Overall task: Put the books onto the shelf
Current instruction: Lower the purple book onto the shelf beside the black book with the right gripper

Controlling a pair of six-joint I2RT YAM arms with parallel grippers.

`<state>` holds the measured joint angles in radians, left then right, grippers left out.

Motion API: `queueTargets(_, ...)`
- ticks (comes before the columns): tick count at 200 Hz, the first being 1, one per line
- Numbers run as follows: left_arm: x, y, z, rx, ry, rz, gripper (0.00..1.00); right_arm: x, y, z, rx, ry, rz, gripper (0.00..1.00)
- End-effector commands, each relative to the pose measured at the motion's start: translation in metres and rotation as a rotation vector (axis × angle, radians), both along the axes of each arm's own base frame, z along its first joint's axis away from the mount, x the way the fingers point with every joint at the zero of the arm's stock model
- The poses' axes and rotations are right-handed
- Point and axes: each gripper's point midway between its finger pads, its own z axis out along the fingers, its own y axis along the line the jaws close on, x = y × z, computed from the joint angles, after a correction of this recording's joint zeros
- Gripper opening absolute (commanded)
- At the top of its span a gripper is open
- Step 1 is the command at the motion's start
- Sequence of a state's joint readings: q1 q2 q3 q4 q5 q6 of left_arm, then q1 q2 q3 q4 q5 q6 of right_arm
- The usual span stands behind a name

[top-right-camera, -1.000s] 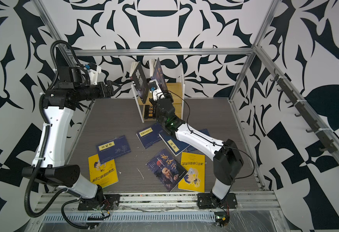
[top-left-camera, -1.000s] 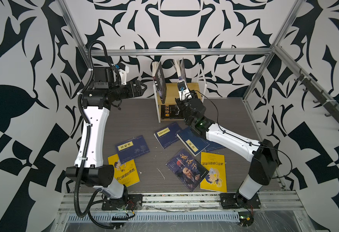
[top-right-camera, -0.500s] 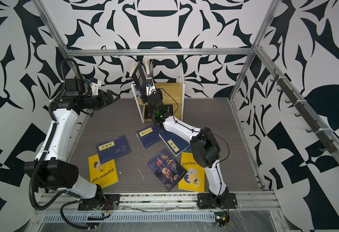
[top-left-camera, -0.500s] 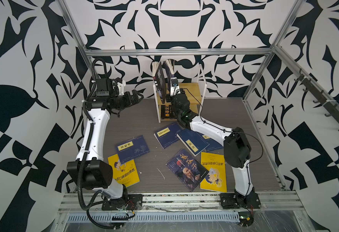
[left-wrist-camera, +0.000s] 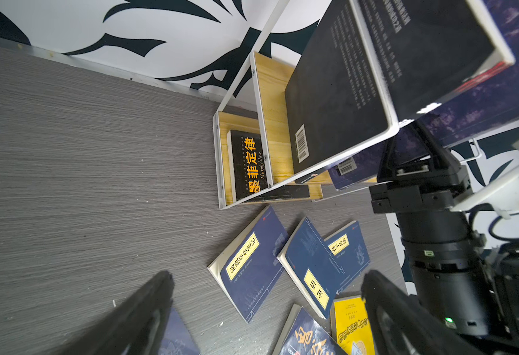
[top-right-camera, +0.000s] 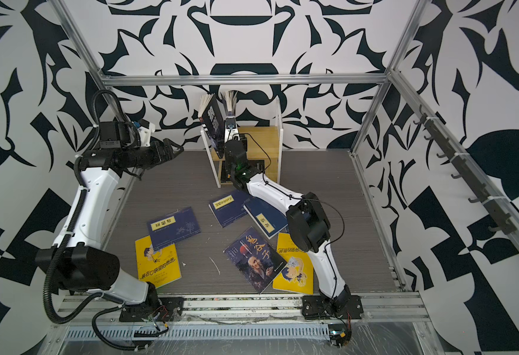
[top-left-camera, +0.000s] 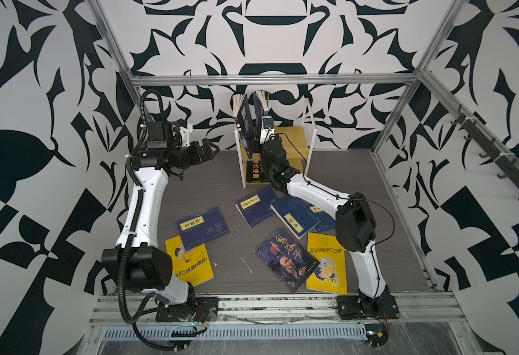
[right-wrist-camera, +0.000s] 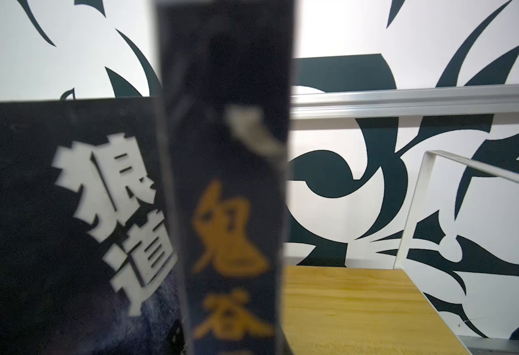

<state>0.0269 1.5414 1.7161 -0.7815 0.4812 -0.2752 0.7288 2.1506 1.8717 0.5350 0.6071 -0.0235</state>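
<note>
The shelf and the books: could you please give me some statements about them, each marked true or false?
1. The left gripper holds a book. False: it is open and empty.
2. The right gripper is shut on a dark book, upright at the shelf top board. True.
3. The shelf's lower board is empty. False: a black book lies there.
4. A navy book partly covers a yellow book. True.

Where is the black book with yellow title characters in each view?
Top view: black yellow-titled book on the wooden shelf's lower board.
Top view: there too, partly behind the right arm.
Left wrist: lower board, title readable.
Right wrist: not visible.
Shared landmark: the shelf's white frame.
</note>
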Motion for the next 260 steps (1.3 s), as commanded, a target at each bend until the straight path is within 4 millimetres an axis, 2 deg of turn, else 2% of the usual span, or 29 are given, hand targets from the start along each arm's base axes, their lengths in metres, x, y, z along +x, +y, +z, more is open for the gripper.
queueTargets(1, -0.005, 0.001, 0.008, 0.012, -0.021, -0.003, 1.00, -0.006, -0.016, 0.063, 0.151, -0.131, -0.015, 0.00)
queueTargets(79, -0.006, 0.001, 0.009, 0.014, -0.023, -0.002, 1.00, -0.001, 0.000, 0.042, 0.098, -0.088, 0.043, 0.00)
queueTargets(149, -0.004, 0.002, 0.007, 0.018, -0.022, -0.001, 1.00, -0.012, 0.021, 0.006, 0.029, -0.022, 0.192, 0.18)
queueTargets(219, -0.004, 0.002, 0.006, 0.021, -0.022, 0.000, 1.00, -0.026, 0.028, 0.000, -0.046, -0.020, 0.275, 0.33)
queueTargets(243, -0.003, 0.002, 0.002, 0.025, -0.018, 0.000, 1.00, -0.035, 0.032, -0.005, -0.092, -0.021, 0.303, 0.36)
queueTargets(260, -0.003, 0.002, 0.000, 0.027, -0.015, 0.000, 1.00, -0.044, 0.038, -0.010, -0.132, -0.023, 0.337, 0.42)
